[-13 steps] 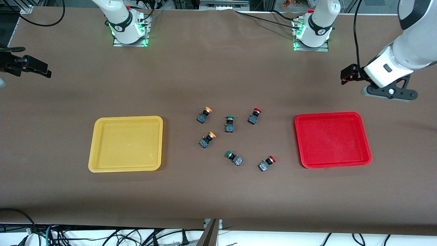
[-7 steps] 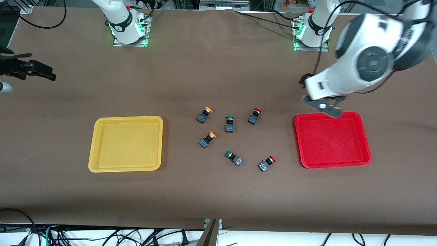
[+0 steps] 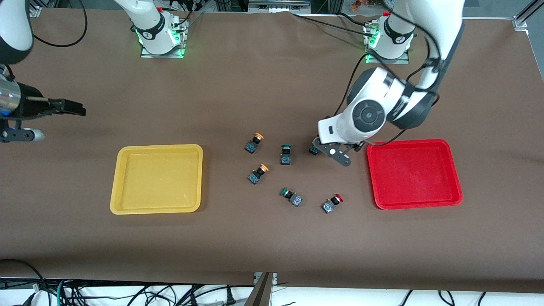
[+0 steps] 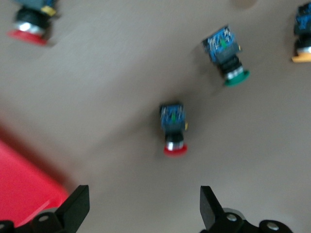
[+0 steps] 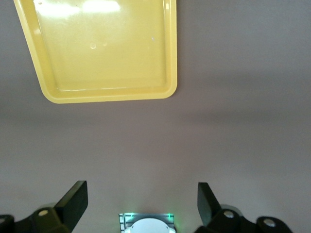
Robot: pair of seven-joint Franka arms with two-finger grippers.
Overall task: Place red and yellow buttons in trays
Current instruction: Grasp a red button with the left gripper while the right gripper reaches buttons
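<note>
Two yellow-capped buttons (image 3: 254, 143) (image 3: 258, 173) and a red-capped button (image 3: 332, 203) lie on the table between the yellow tray (image 3: 123, 204) and the red tray (image 3: 454, 195). My left gripper (image 3: 325, 144) hangs open and empty over the second red button (image 3: 313, 149), which its hand partly covers. In the left wrist view that button (image 4: 173, 128) lies just ahead of the open left gripper (image 4: 143, 206). My right gripper (image 3: 78, 109) is open and empty, over the table beside the yellow tray (image 5: 112, 94); it also shows in the right wrist view (image 5: 140, 199).
Two green-capped switches (image 3: 285, 154) (image 3: 291, 196) lie among the buttons. The left wrist view shows one green switch (image 4: 226, 53), the other red button (image 4: 29, 24) and a corner of the red tray (image 4: 24, 194). Both trays hold nothing.
My left arm has swung from the left arm's end of the table, across the red tray's corner, to over the farther red button. My right gripper has edged inward over the table.
</note>
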